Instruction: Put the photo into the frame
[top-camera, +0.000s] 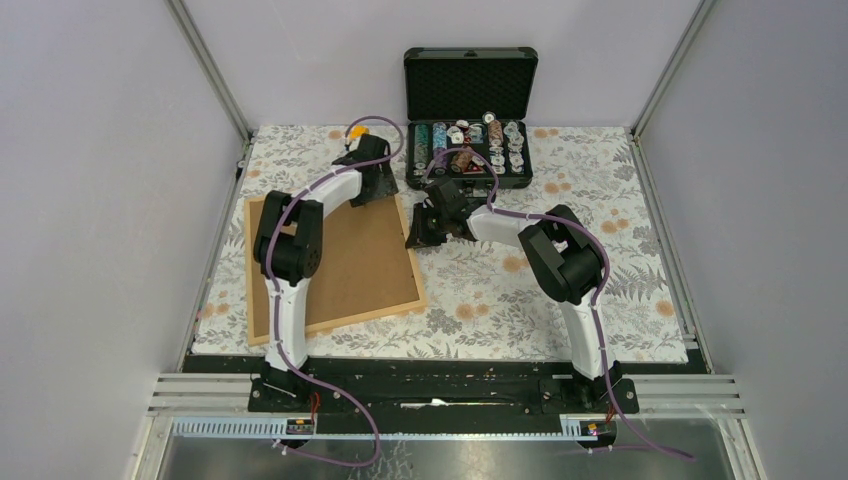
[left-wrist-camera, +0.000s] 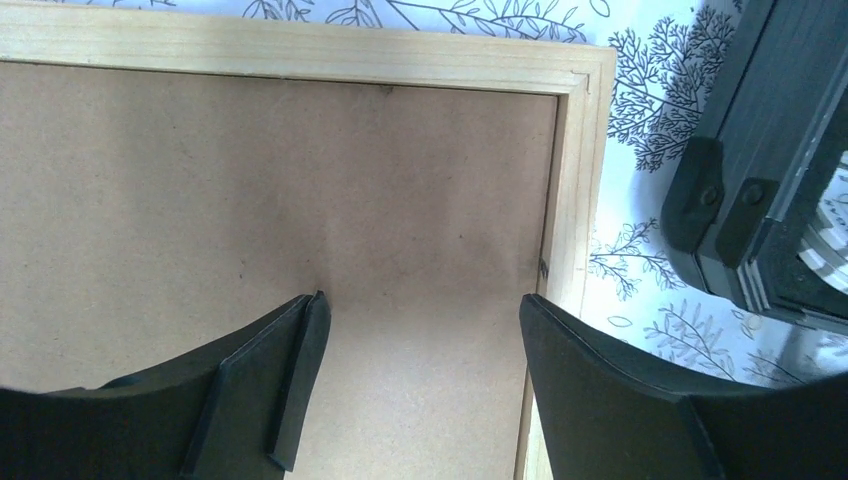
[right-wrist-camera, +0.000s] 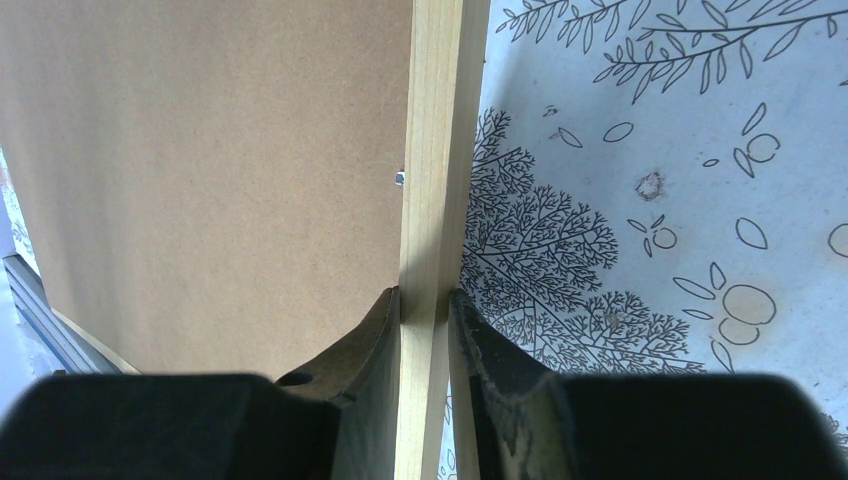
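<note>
The frame (left-wrist-camera: 300, 52) lies flat on the left half of the flowered cloth (top-camera: 600, 210), a little askew, with the brown backing (top-camera: 350, 260) filling it inside the wood. The left claw (left-wrist-camera: 422, 315) hangs over the backing at the frame's far right corner, jaws spread wide with nothing between them (whether the tips touch the board I can't make out). The right claw (right-wrist-camera: 423, 300) sits at the frame's right rail, jaws drawn narrow and pinching the thin wood from both sides, one finger on the backing side and the other on the cloth side. Beyond both claws, at the far edge of the cloth, a black case (top-camera: 470, 85) stands open near the frame's far corner, with small round things in its tray.
</note>
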